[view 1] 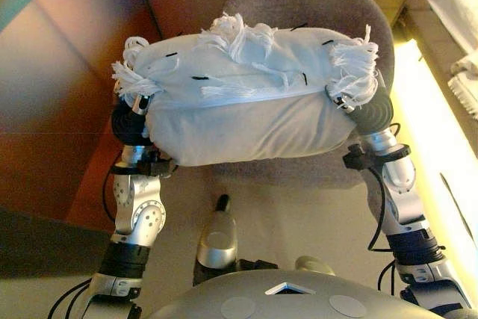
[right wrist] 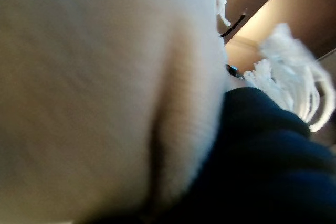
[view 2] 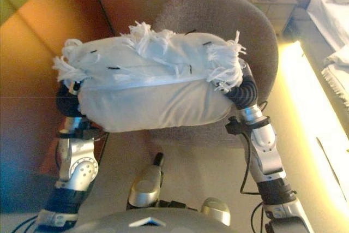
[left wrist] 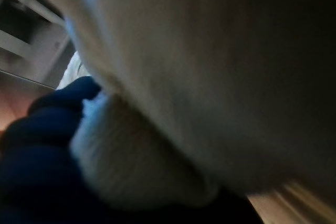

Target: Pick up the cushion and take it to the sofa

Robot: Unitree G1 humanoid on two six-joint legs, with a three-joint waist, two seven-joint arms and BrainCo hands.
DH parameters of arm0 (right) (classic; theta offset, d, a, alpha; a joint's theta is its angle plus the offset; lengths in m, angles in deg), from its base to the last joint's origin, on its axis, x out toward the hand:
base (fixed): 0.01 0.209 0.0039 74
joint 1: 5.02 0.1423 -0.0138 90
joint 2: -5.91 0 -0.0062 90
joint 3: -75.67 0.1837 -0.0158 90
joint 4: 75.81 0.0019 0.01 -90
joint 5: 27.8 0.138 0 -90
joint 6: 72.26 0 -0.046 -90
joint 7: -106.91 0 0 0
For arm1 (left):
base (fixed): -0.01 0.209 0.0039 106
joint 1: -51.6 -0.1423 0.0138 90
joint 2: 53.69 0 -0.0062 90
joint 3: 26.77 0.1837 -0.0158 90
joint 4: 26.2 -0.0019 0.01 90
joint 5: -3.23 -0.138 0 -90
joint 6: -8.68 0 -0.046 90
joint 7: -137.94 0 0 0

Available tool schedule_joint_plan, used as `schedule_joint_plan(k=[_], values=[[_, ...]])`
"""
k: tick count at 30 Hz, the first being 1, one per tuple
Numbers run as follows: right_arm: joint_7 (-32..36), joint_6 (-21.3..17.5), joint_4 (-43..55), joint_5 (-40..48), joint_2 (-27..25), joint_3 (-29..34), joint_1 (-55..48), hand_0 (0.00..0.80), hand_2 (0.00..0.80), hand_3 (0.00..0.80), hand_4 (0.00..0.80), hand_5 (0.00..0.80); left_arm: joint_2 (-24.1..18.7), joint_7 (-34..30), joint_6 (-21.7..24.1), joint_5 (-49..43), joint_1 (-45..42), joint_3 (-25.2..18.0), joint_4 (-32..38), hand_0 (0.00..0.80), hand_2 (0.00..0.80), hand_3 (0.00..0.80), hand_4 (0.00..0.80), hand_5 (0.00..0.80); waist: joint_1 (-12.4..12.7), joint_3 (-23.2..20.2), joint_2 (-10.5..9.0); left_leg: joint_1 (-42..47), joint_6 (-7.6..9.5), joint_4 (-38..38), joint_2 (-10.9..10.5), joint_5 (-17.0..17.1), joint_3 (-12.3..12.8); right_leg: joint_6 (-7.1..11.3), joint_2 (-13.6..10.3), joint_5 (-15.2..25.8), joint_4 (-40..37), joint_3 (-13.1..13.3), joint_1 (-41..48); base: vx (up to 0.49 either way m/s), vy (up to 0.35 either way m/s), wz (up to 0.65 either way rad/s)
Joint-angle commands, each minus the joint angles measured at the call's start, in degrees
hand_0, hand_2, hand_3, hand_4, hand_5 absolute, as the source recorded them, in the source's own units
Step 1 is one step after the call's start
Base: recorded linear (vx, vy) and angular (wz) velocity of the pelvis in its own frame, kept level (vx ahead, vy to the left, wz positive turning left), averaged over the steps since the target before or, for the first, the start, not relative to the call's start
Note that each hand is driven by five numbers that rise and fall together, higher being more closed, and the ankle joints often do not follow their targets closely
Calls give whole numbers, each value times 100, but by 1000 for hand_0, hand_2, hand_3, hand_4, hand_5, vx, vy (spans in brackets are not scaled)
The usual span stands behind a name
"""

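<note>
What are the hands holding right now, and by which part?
The white cushion, carried between both hands: left hand at its left end, right hand at its right end. The fingers are hidden behind the cushion.

both hands' fingers hidden behind cushion (view 1: 246, 102); wrist views blurred.

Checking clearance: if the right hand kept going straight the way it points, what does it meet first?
Likely the white fringed fabric cushion: the right hand already presses its end. Beyond that sits the grey round upholstered chair, though depth is unclear.
</note>
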Motion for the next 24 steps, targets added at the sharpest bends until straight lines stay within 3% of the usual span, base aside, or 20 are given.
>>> schedule_joint_plan(k=[1,2,3,5,7,8,10,13,18,24], values=[[214,-571,823,301,83,-148,173,800,800,800,800,800,-287,-171,127,-85,95,-87,784,800,800,800,800,800,-158,-1030,-135,-406,169,-1206,11,619,-517,-68,213,2222,-354,-713,902,413,216,-26],[172,-621,805,204,148,-234,205,800,800,800,800,800,-289,-157,139,-88,134,-85,759,800,800,800,800,800,-187,-1028,-92,-374,261,-1190,-13,562,-500,-113,375,2415,-261,-597,620,373,189,-26],[111,-661,796,87,227,-299,213,800,800,800,800,800,-287,-79,151,-180,198,-62,720,800,800,800,800,800,-231,-995,-91,-323,312,-1192,-100,500,-519,-161,532,2322,-254,-601,387,338,138,-34],[-114,-610,832,-41,292,-361,260,800,800,800,800,800,-381,16,173,-331,314,-19,606,800,800,800,800,800,-291,-912,-213,-248,328,-1266,-383,515,-477,-208,729,2063,-845,-929,138,316,74,-31],[-384,-521,666,-153,360,-396,496,800,800,800,800,800,-407,83,158,-470,395,-11,495,800,800,800,800,800,-334,-836,-193,-80,288,-1373,-446,476,-325,-272,691,1960,-1453,-1354,-313,221,6,-10],[-458,-540,517,-191,382,-386,603,800,800,800,800,800,-427,112,136,-449,428,-13,451,800,800,800,800,800,-419,-751,-153,79,270,-1435,-462,434,-331,-333,794,1907,-1763,-1483,-647,177,2,-16],[-689,-561,392,-308,391,-374,640,800,800,800,800,800,-381,187,-46,-460,479,29,418,800,800,800,800,800,-657,-566,-52,441,271,-1557,-462,331,-400,-452,869,2042,-2057,-1471,-1223,191,-19,-33],[-1030,-586,246,-398,421,-298,603,800,800,800,800,800,-270,139,-295,-575,568,195,309,800,800,800,800,800,-964,-443,-86,854,317,-1601,-475,31,-461,-383,782,2475,-2343,-1237,-1617,202,-93,47],[-1043,-458,205,-339,411,-215,487,800,800,800,800,800,-156,171,-532,-806,537,381,231,800,800,800,800,800,-1045,-640,-147,1125,311,-1693,-400,-201,-468,-381,823,2379,-2786,-1273,-1305,182,-139,46],[-1161,-285,164,-417,370,-317,391,800,800,800,800,800,-64,304,-665,-818,395,383,56,800,800,800,800,800,-1102,-761,-187,1194,190,-1503,-293,-392,-312,-553,933,2331,-3184,-1225,-947,133,-147,14]])
